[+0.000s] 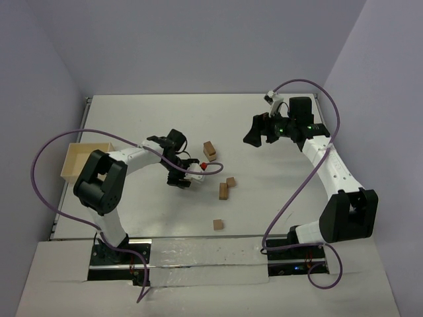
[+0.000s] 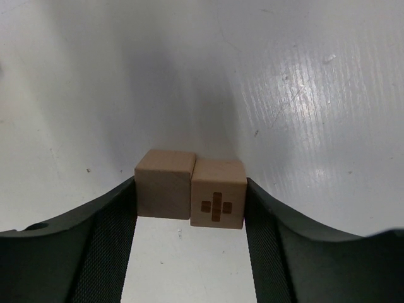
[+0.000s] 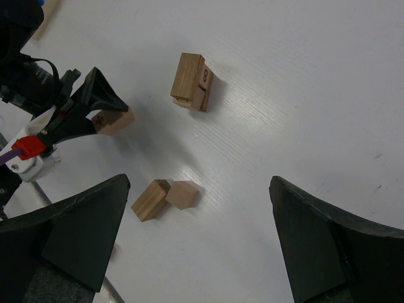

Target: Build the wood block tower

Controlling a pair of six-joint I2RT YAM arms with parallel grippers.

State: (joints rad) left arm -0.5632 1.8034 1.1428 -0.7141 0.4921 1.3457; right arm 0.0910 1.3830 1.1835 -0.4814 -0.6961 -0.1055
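Two tan wood blocks sit side by side on the white table, a plain one (image 2: 164, 183) and one with a burnt cross mark (image 2: 218, 201). My left gripper (image 2: 190, 252) is shut on the pair, one finger against each outer face. Wood blocks lie right of it: a low stack further back, a cube (image 1: 230, 181) beside a longer block (image 1: 224, 191), and one (image 1: 217, 224) nearer. My right gripper (image 1: 254, 135) hangs open above the table with nothing between its fingers (image 3: 328, 246). A two-block pair (image 3: 191, 82) and the low stack (image 3: 150, 200) (image 3: 182, 194) lie below it. A low tower is in view.
A pale shallow tray (image 1: 84, 162) stands at the table's left edge behind the left arm. Purple cables loop off both arms. The left gripper (image 3: 95, 104) shows at the left of the right wrist view.
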